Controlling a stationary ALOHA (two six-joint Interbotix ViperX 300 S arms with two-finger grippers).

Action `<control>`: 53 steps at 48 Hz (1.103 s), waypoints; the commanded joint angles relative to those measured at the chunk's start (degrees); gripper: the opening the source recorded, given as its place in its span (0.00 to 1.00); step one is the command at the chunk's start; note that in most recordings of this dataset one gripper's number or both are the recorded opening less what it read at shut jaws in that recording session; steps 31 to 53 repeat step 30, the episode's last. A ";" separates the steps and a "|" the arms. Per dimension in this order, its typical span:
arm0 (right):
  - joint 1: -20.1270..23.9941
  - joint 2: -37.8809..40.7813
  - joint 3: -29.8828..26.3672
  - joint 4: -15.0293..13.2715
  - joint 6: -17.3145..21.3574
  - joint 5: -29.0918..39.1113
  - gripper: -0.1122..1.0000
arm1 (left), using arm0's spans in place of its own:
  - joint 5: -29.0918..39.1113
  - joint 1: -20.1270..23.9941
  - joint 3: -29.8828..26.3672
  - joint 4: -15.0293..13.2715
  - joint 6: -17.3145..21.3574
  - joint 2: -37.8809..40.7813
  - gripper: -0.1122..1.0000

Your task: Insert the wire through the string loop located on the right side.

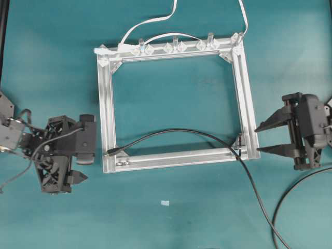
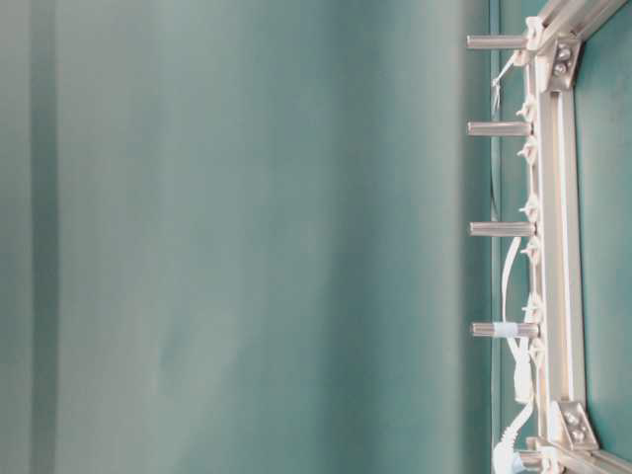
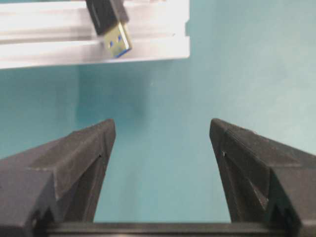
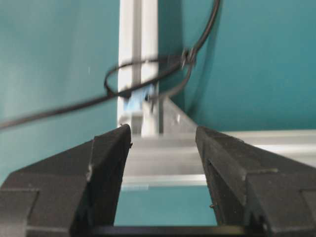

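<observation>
Outside frame [image 1: 106, 109] edges, both jaws open, empty, wire [image 1: 171, 134] through string loop [image 4: 143, 79].

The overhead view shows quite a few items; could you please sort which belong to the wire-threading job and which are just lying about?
Job:
- wire, plug resting on the frame's bottom-left corner
- string loop, with the wire through it
- aluminium frame

Lying about:
- flat white cable
- clear clips on the top rail
- small pale scrap on the table

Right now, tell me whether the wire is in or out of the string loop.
In. The right wrist view shows the wire running through the string loop at the frame corner; overhead, its plug lies at the bottom-left corner.
</observation>
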 commanded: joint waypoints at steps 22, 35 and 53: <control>-0.09 -10.28 1.23 -0.09 -0.09 -3.08 0.67 | -2.72 5.36 1.76 0.70 5.01 -10.37 0.52; -0.09 -14.41 2.20 -0.09 0.09 -6.15 0.68 | -7.73 6.94 3.52 0.62 4.92 -12.83 0.50; -0.09 -14.41 2.20 -0.09 0.09 -6.15 0.68 | -7.73 6.94 3.52 0.62 4.92 -12.83 0.50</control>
